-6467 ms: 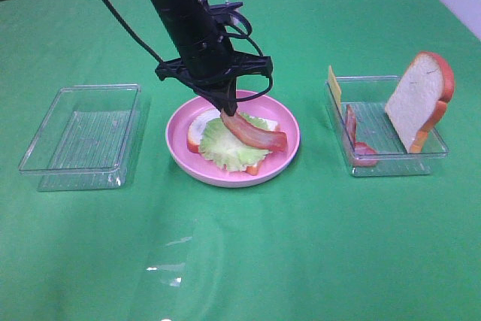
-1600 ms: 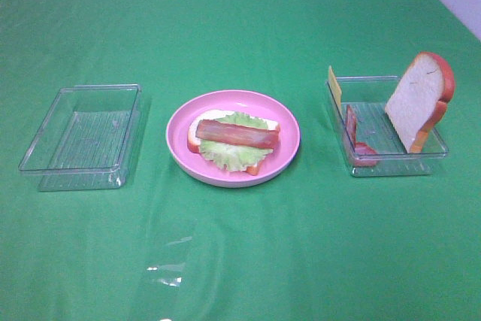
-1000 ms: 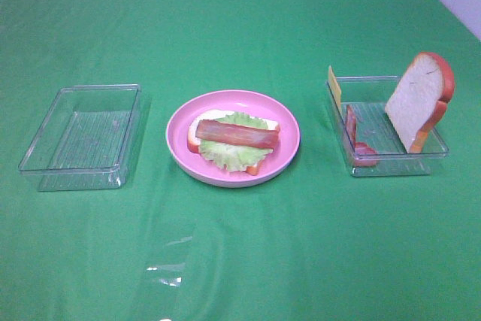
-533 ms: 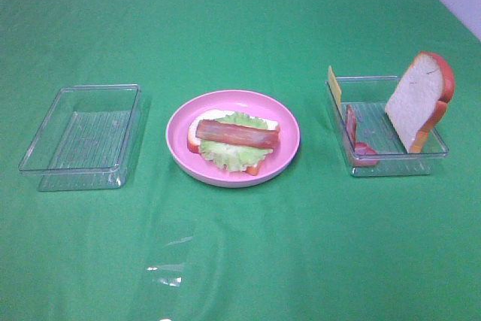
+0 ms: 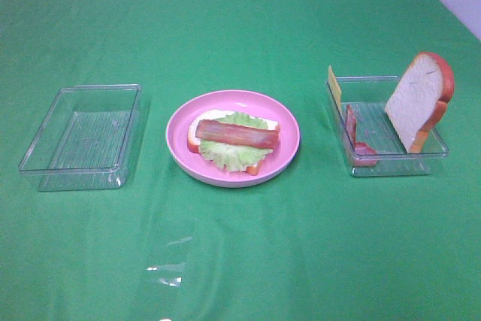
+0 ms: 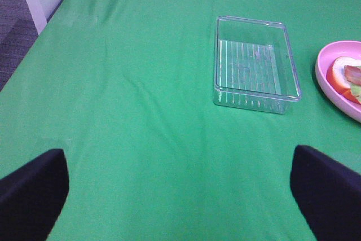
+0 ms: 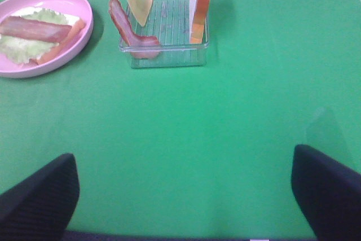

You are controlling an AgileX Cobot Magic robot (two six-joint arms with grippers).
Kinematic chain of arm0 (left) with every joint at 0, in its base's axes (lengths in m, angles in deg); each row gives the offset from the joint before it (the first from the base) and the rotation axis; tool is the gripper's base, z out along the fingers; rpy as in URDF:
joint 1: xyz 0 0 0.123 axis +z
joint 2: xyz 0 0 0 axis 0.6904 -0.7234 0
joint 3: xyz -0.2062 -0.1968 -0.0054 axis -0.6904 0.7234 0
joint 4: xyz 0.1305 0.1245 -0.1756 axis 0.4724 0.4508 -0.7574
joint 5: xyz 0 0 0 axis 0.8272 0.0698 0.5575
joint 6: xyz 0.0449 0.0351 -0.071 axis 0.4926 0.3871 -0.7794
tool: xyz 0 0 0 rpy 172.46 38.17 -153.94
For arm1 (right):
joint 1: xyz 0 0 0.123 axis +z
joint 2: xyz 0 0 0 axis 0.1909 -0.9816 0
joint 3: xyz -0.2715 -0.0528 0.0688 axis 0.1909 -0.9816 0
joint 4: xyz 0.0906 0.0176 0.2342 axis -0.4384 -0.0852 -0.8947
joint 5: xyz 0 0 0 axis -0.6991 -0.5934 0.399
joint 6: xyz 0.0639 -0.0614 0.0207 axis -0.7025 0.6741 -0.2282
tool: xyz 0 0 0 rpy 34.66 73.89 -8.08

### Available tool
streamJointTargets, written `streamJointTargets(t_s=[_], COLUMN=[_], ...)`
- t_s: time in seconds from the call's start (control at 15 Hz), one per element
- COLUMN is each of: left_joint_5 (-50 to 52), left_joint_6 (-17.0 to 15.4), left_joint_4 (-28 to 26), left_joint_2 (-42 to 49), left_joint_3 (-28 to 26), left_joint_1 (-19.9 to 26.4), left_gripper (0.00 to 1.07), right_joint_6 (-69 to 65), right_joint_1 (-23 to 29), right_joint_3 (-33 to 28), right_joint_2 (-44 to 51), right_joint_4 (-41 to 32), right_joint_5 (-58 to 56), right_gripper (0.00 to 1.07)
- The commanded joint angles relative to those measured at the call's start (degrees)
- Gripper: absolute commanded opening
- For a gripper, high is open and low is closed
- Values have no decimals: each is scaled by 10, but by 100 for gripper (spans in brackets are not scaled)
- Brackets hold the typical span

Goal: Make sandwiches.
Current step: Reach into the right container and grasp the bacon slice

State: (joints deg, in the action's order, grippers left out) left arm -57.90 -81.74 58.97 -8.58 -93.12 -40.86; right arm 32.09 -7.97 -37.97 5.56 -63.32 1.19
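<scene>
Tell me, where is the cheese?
In the high view, the cheese leans in the far left corner of the right tray, behind the bacon and left of the bread there.

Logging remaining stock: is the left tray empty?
Empty. The left tray shows only its bare ribbed floor through the clear plastic, in both the exterior high and left wrist views; nothing lies inside.

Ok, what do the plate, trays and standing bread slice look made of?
Plate: likely plastic, pink, smooth with faint sheen.
Left tray and right tray: clear rigid plastic, see-through, ribbed floors.
Bread slice: probably foam or rubbery toy, matte, uniform.
</scene>
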Motion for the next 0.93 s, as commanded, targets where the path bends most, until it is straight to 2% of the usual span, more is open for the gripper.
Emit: streamJointTargets(t_s=[0.07, 0.33, 0.53, 0.67, 0.8, 0.87, 0.93], left_joint_5=[1, 1, 1, 1, 1, 1, 1], left_joint_6=[-2, -2, -2, -2, -2, -2, -2], left_joint_4=[-1, -1, -1, -1, -1, -1, -1], left_joint_2=[8, 8, 8, 8, 8, 8, 8], left_joint_3=[1, 1, 1, 1, 1, 1, 1], left_joint_1=[3, 3, 3, 3, 3, 3, 3], left_gripper=[100, 100, 100, 100, 100, 100, 100], right_joint_6=[-5, -5, 11, 35, 52, 61, 61], right_joint_1=[-3, -3, -3, -3, -3, -3, -3], right_joint_3=[14, 21, 75, 167, 226, 331, 378], right_joint_2=[-62, -266, -422, -560, -635, -727, -769], right_joint_4=[6, 6, 5, 5, 4, 0, 0], right_joint_5=[58, 186, 205, 198, 168, 103, 68], right_gripper=[97, 96, 96, 96, 96, 96, 96])
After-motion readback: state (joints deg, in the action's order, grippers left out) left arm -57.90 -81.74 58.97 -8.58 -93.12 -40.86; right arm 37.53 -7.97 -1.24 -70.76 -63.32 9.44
